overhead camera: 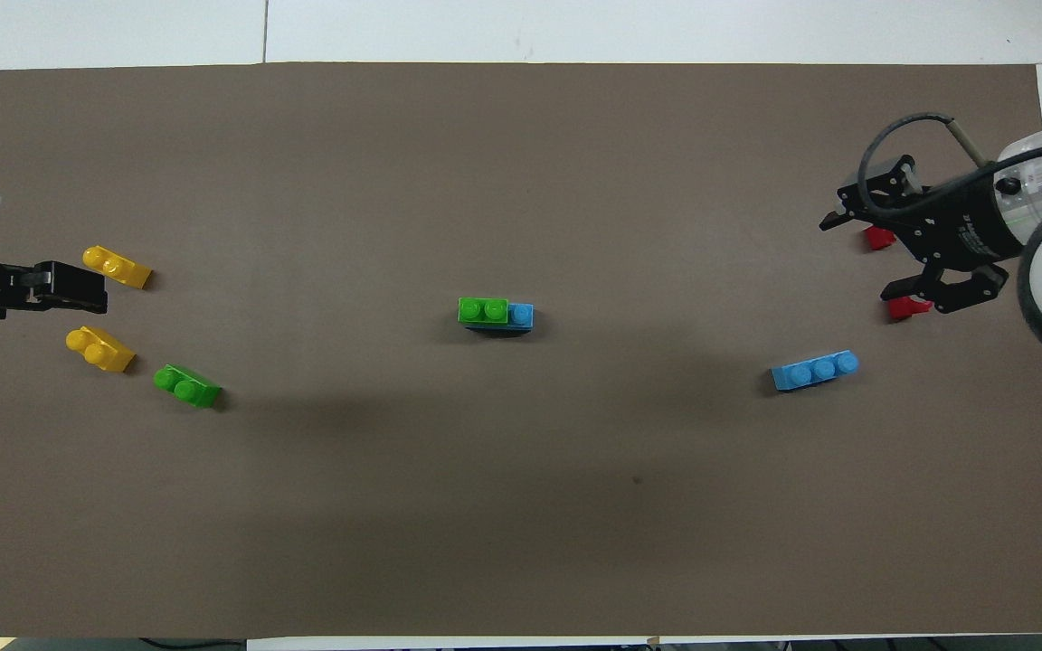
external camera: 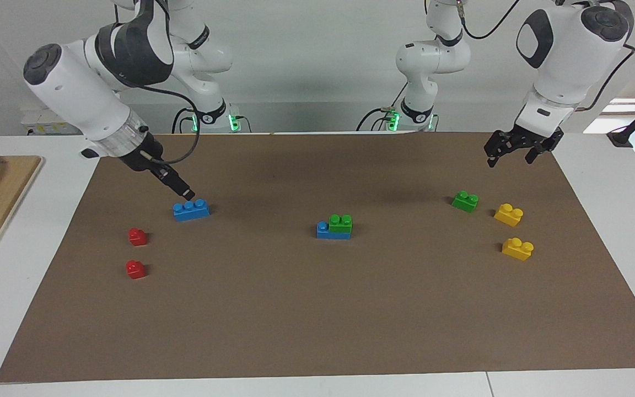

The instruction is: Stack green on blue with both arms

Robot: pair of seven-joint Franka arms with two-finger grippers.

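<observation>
Green brick [external camera: 340, 223] already sits on blue brick [external camera: 333, 230] mid-mat (one pair done); loose green brick [external camera: 465, 201] and blue brick [external camera: 191, 210] remain, under wide-open, empty left gripper [external camera: 516, 153] and right gripper [overhead camera: 883, 258].

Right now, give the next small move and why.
Probably draw the open right gripper back toward the right edge: one green brick already sits on a blue brick, another lies free, and the right gripper hangs over the red bricks near the bare blue brick.
</observation>
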